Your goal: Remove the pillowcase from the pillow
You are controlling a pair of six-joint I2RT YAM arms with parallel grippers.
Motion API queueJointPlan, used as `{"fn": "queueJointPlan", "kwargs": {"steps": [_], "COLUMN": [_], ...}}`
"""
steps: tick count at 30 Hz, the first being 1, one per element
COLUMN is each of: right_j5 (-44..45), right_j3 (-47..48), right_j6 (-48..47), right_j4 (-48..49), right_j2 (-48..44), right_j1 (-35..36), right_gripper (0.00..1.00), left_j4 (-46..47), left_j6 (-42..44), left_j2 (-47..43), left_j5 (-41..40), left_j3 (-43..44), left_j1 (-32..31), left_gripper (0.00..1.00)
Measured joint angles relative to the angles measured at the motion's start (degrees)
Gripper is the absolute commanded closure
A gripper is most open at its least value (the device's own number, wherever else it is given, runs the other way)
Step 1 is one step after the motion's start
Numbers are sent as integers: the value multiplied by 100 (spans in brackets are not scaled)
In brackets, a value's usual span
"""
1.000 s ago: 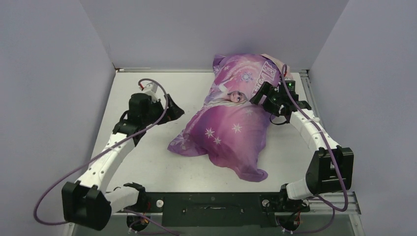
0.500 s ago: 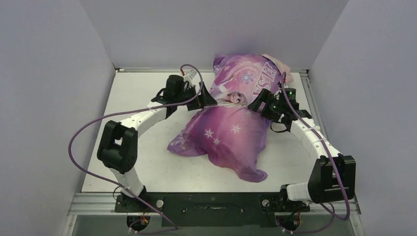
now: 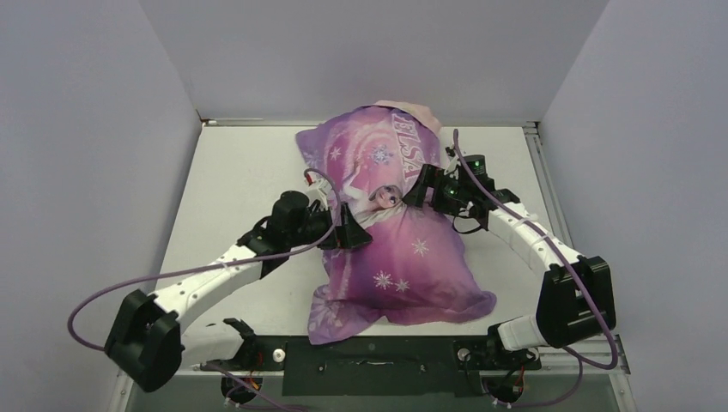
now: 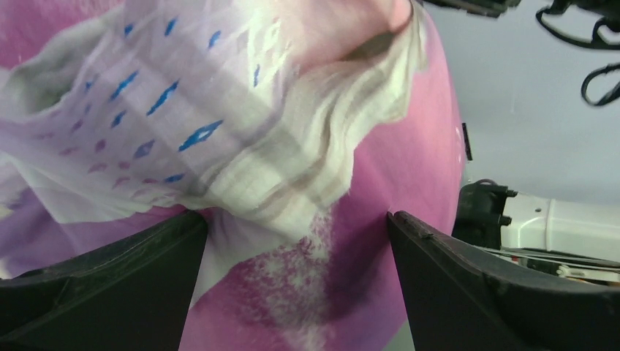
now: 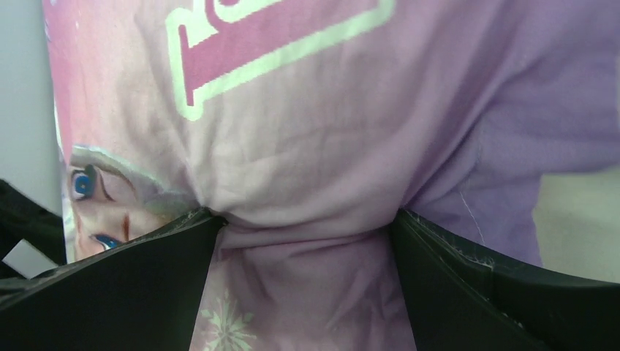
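Left gripper [image 4: 296, 234]: jaws spread wide, holding nothing; pillowcase [image 3: 403, 257] just ahead of its fingers.
Right gripper [image 5: 307, 219]: jaws wide, clamping a thick bulge of pillowcase between them.

Pretty clearly a robotics lab, some kind of boxed-in test cell. Plain lilac-grey panels [image 3: 86, 129] wall off a bare white counter [image 3: 232, 172] on three sides. The left arm [image 3: 215, 275] and right arm [image 3: 532, 240], both white and black, are bolted to a black plate [image 3: 369, 356] on a metal frame [image 3: 163, 348] at the near edge. Purple cables [image 3: 94, 292] loop off them. The cartoon pillowcase [image 3: 412, 257] is the one homey thing in there.
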Motion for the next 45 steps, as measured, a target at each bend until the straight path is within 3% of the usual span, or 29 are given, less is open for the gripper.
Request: {"fn": "queueJointPlan", "kwargs": {"steps": [6, 14, 25, 30, 38, 39, 45], "right_j5": [-337, -999, -2052, -2435, -2900, -2922, -2909], "right_j3": [595, 765, -155, -535, -732, -730, -566], "right_j6": [-448, -472, 975, 1923, 3355, 3447, 3392], "right_j4": [-503, -393, 2100, 3773, 6074, 6234, 5923], "right_j2": [24, 103, 1694, 2203, 2568, 2564, 2284], "right_j1": [-107, -1561, -1364, -925, -448, -437, -385], "right_gripper": [10, 10, 10, 6, 89, 94, 95], "left_j4": [-1220, -1692, -1567, -1213, -452, -391, -146], "left_j6": [197, 428, 450, 398, 101, 81, -28], "left_j2": [-1355, -1403, -782, -568, -37, -11, 273], "left_j5": [-929, -1611, -1510, -1384, -1316, -1316, -1292], "left_j3": [31, 452, 466, 328, -225, -232, -179], "left_j1": [-81, 413, 717, 719, 645, 627, 538], "left_gripper": [4, 4, 4, 4, 4, 4, 4]}}
